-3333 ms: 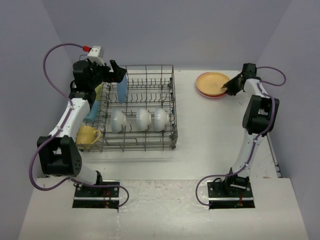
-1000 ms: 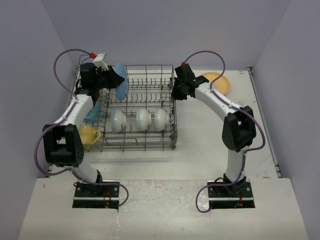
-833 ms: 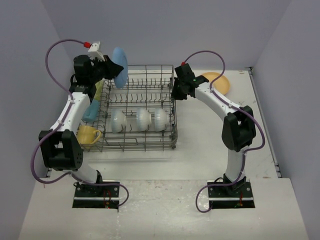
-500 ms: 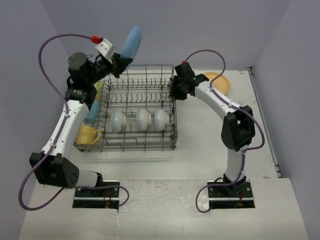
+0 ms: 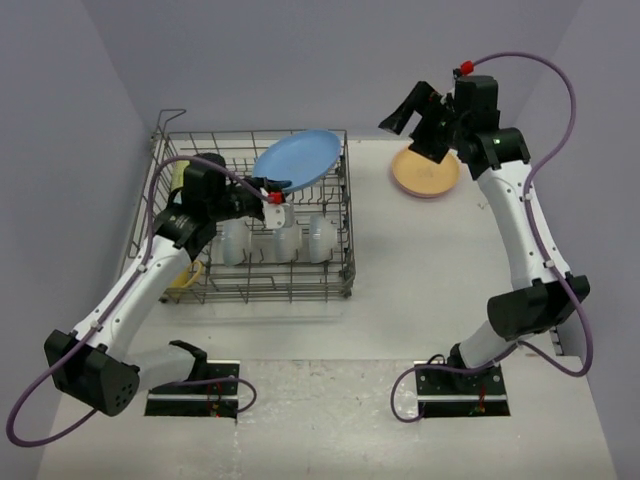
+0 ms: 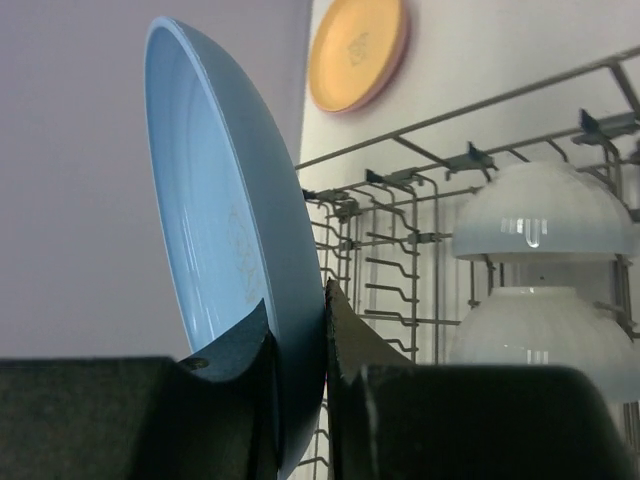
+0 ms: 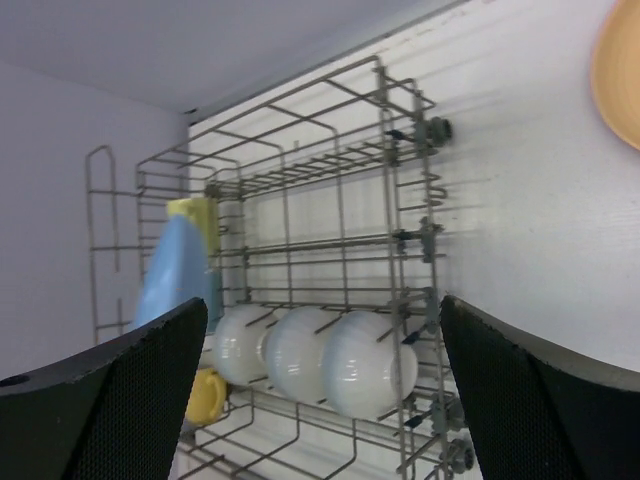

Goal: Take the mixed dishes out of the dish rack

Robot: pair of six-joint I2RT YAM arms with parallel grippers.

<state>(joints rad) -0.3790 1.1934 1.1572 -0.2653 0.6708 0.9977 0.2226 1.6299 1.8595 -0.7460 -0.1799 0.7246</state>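
Note:
My left gripper [image 5: 276, 188] is shut on the rim of a blue plate [image 5: 296, 158], which it holds tilted above the dish rack [image 5: 300, 290]. In the left wrist view both fingers [image 6: 345, 335] pinch the blue plate [image 6: 225, 220]. Three white bowls [image 5: 285, 240] stand in a row in the rack. The right wrist view also shows a yellow mug [image 7: 205, 395], a light blue mug [image 7: 175, 270] and a yellow-green mug [image 7: 195, 215] at its left end. My right gripper [image 5: 412, 108] hangs open and empty, high above the table beside the orange-yellow plate [image 5: 425, 172].
The orange-yellow plate lies on a pink one at the table's back right. Bare white table [image 5: 430, 270] stretches between the rack and the right arm. Purple walls stand close on the left, back and right. Both arms trail purple cables.
My left arm has lifted the blue plate out of the rack and swung it rightward over the rack. My right gripper has opened and risen away from the rack's corner towards the orange-yellow plate.

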